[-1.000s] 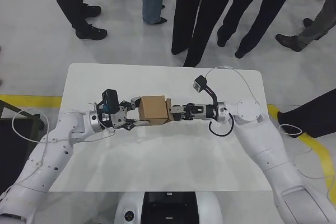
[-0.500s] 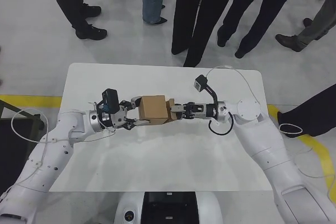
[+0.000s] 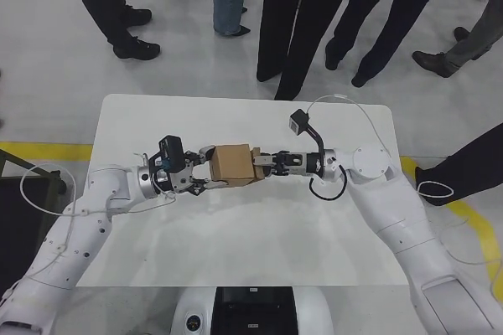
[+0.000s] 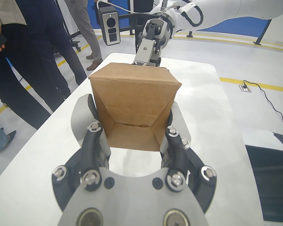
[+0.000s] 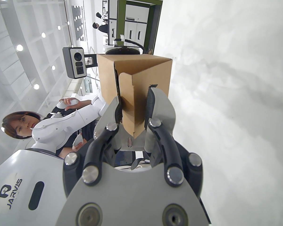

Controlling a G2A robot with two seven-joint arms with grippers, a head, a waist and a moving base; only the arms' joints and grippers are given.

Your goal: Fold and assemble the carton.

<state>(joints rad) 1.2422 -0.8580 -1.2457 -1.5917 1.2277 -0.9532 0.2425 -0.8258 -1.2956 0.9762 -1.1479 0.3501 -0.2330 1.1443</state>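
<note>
A brown carton [image 3: 232,162] is held over the middle of the white table [image 3: 235,243] between both grippers. In the left wrist view its closed end [image 4: 132,139] faces the camera, with inner flaps folded in. My left gripper [image 4: 132,111] spans that end, one finger [image 4: 92,109] pressed on each side wall. At the opposite end, my right gripper [image 5: 133,104] is shut on a cardboard flap [image 5: 132,95] that sticks out from the carton [image 5: 136,69]. Seen from above, the left gripper [image 3: 203,170] and right gripper [image 3: 256,165] face each other across the box.
Several people stand on the floor beyond the table's far edge [image 3: 251,99]. A yellow floor line [image 3: 33,151] runs past both sides. Bare table surface lies in front of the carton, toward the robot.
The left arm has pushed slightly toward the carton, and the right gripper has closed in a little from the other side. The carton has barely moved.
</note>
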